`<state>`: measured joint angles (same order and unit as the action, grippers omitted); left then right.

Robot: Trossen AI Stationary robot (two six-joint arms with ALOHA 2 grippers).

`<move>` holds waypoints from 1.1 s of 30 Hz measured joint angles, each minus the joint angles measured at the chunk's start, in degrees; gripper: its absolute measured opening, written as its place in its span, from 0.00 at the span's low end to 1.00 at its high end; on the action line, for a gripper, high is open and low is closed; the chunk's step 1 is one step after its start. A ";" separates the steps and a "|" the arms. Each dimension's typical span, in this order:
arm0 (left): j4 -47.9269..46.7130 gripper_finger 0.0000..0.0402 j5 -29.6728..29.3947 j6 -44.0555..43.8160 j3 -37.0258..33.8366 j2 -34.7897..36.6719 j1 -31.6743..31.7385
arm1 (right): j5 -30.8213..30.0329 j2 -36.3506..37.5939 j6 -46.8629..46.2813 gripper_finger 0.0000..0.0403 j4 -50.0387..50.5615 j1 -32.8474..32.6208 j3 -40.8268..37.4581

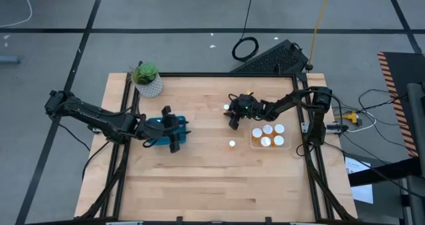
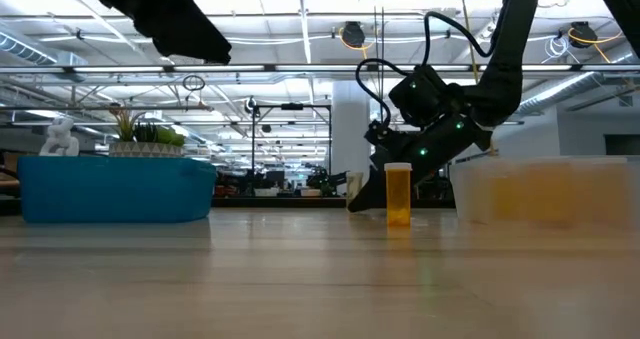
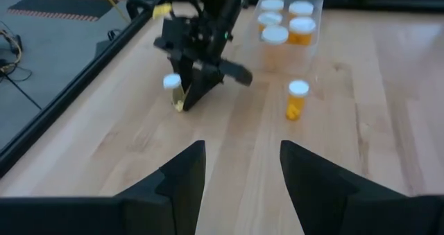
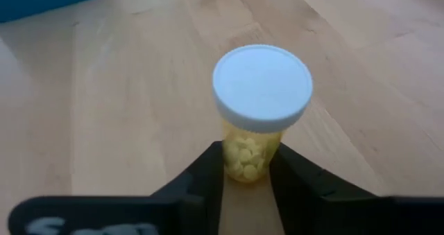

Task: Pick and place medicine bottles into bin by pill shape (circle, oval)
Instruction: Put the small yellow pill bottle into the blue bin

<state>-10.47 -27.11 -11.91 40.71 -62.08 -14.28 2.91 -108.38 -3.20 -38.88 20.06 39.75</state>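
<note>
My right gripper (image 1: 234, 122) is at mid-table, left of the clear bin (image 1: 253, 144), and is shut on a medicine bottle (image 4: 262, 89) with an amber body, small yellow pills and a white cap (image 3: 171, 82). A second medicine bottle (image 1: 232, 144) stands upright on its base on the wood, nearer the front edge (image 2: 398, 193). Several white-capped bottles stand in the clear bin. My left gripper (image 1: 176, 137) hovers open at the blue bin (image 1: 154, 125), its fingers (image 3: 187, 179) apart with nothing between them. My right gripper pinches the bottle's lower amber body (image 4: 246, 159) between its two fingers, one on each side, below the cap. The fingers slant down toward the table from the far right. The bottle's cap end points away from the fingers. Its base shows between them.
A potted green plant (image 1: 146, 77) stands at the table's far left corner. The blue bin (image 2: 115, 187) is left of centre and the clear bin (image 2: 560, 189) is at the right. Bare wood lies along the near side.
</note>
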 joint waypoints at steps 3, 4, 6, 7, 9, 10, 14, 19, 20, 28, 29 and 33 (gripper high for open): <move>2.57 0.48 -0.18 0.50 0.00 -0.06 0.35 | 0.76 0.48 -0.24 0.25 -0.08 -0.76 0.00; 3.48 0.48 -0.09 0.83 0.00 -0.17 0.65 | 1.70 0.91 -0.14 0.25 0.02 -1.11 0.00; 4.44 0.48 0.80 1.35 0.00 -0.23 1.35 | 2.96 2.15 0.68 0.25 -0.31 -2.08 0.00; 4.78 0.48 2.02 1.83 0.00 -0.23 1.79 | 3.19 3.00 1.19 0.25 0.08 -2.64 0.00; 5.28 0.49 4.85 2.37 0.00 -0.23 2.86 | 3.19 5.13 2.29 0.24 0.70 -3.75 0.00; 5.28 0.51 5.91 2.32 0.00 -0.24 3.35 | 3.19 6.20 2.69 0.24 0.94 -4.28 0.00; 6.49 0.60 9.47 2.87 0.27 -0.49 5.33 | 3.17 10.38 4.55 0.24 1.71 -6.52 0.01; 1.10 0.71 11.90 4.85 7.97 -5.75 7.96 | 3.22 14.00 6.76 0.24 5.91 -9.27 2.05; -0.23 0.72 12.09 5.76 10.23 -7.63 8.32 | 3.18 14.38 7.24 0.24 6.83 -9.77 2.49; -11.13 0.74 13.87 10.99 26.48 -22.10 10.55 | 3.23 14.36 10.58 0.25 13.69 -12.92 5.31; -12.15 0.74 13.89 11.23 28.17 -23.52 10.88 | 3.20 14.35 10.61 0.25 13.97 -13.16 5.31; -13.40 0.74 16.58 12.69 31.20 -28.00 11.95 | 3.17 14.34 12.14 0.25 13.43 -14.28 5.38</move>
<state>-23.87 -10.53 0.78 71.91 -90.08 -2.34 6.09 -94.04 8.93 -25.45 5.78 45.12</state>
